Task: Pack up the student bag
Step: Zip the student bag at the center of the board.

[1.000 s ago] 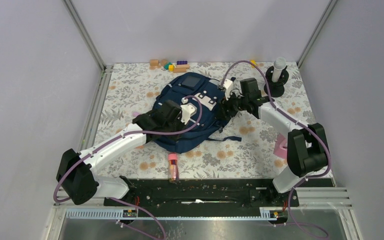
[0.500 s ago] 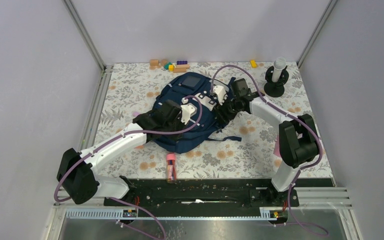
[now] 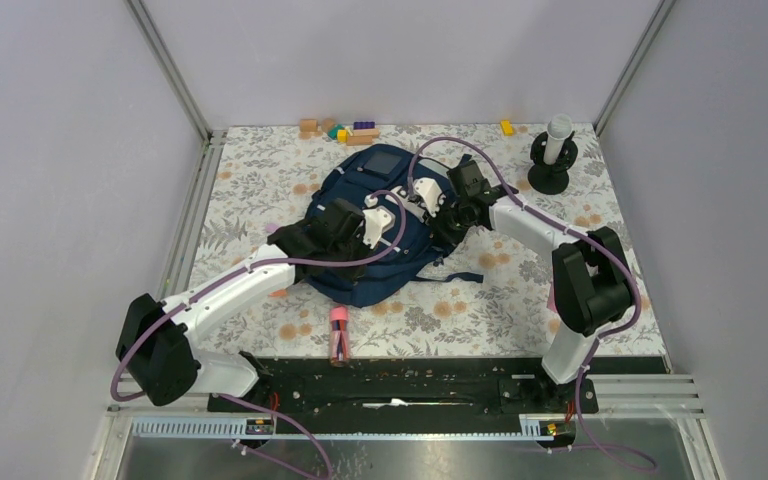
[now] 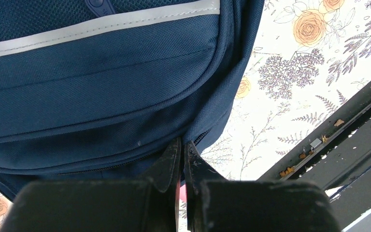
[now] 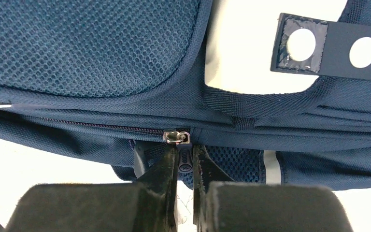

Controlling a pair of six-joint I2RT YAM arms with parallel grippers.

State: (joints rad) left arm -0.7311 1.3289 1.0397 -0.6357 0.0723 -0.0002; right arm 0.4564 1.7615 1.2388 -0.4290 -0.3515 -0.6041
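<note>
The navy student bag [image 3: 375,275] lies flat in the middle of the floral table, and both arms are at it. My left gripper [image 3: 312,240] is at its front edge. In the left wrist view that gripper [image 4: 182,144] is shut, its tips pinching the student bag [image 4: 101,82] at the seam beside a zipper. My right gripper [image 3: 447,222] is at the bag's right side. The right wrist view shows that gripper [image 5: 184,150] shut on a blue zipper pull [image 5: 184,164], which hangs from a metal slider [image 5: 177,137] on the student bag [image 5: 77,43].
A pink tube [image 3: 342,333] lies on the table near the front rail. Toy blocks [image 3: 345,130] and a yellow block [image 3: 506,127] sit along the back edge. A black stand with a white cylinder [image 3: 552,155] is at the back right.
My right arm has moved down onto the bag's right side and its jaws have closed on the zipper pull. The left arm and the bag have stayed put.
</note>
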